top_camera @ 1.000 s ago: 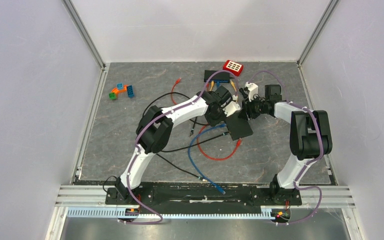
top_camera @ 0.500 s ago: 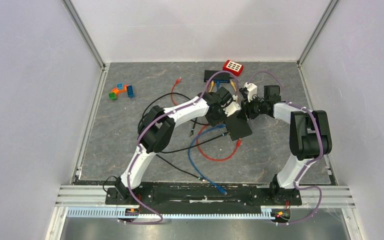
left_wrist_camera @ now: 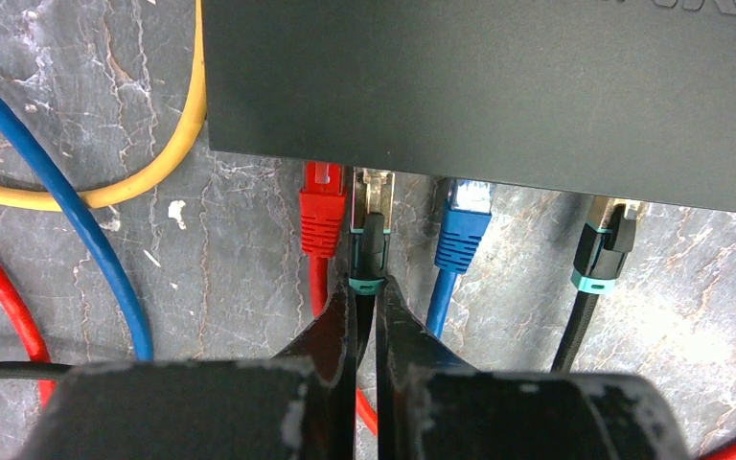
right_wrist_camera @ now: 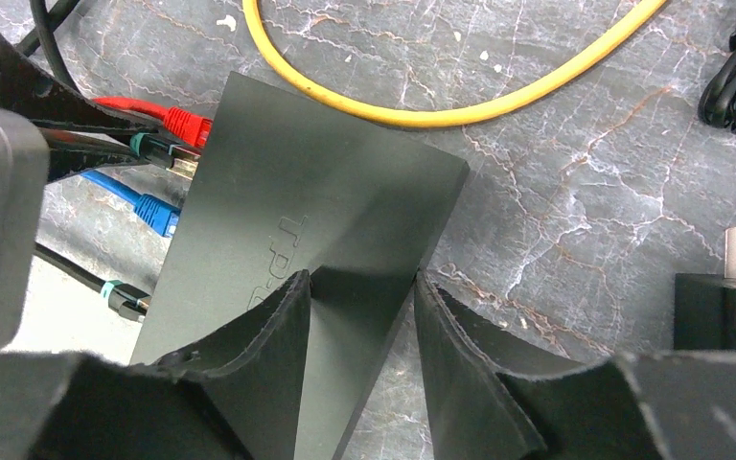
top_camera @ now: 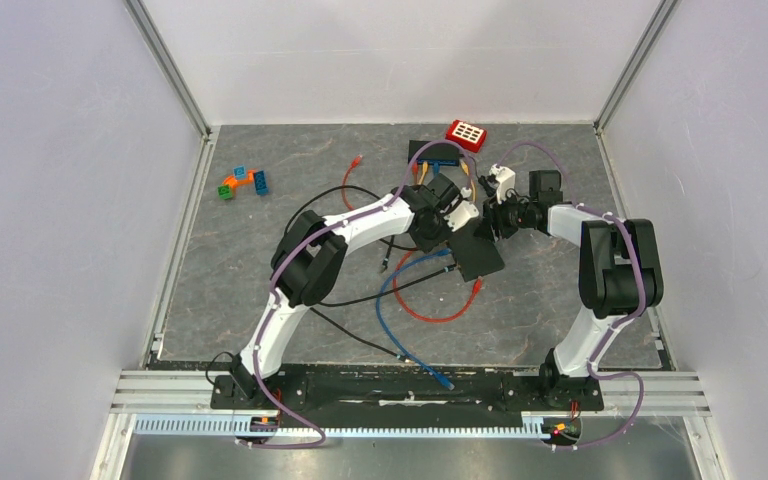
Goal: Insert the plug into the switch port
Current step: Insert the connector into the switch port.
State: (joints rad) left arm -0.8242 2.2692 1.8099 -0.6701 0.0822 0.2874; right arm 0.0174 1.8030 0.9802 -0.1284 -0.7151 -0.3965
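**Status:** insertion is under way but not confirmed complete.

- **Plug:** The black plug with a teal collar and metal nose has its nose at the mouth of a port on the flat black plastic switch. It sits between a red plug and a blue plug. Bare metal shows outside the port, and I cannot tell whether the latch has caught.
- **Left gripper:** The left gripper is pinched narrow on the tail of that plug, just behind the collar.
- **Right gripper:** The right gripper stands half wide astride the switch's opposite edge. It appears to clamp the switch, bracing it on the grey marbled counter.
- **Remaining, in my judgement:** a final push home, then release by both grippers.

**Count at the port edge:** four plugs. One is red, one is blue and two are black with teal collars. The second black plug is at the far right.

**Loose leads in the left wrist view:**
- one yellow cable
- one blue cable
- one red cable
- one black cable

**Elsewhere, in the top view:**
- one red keypad with white buttons
- one cluster of coloured toy blocks
- one further black device at the back
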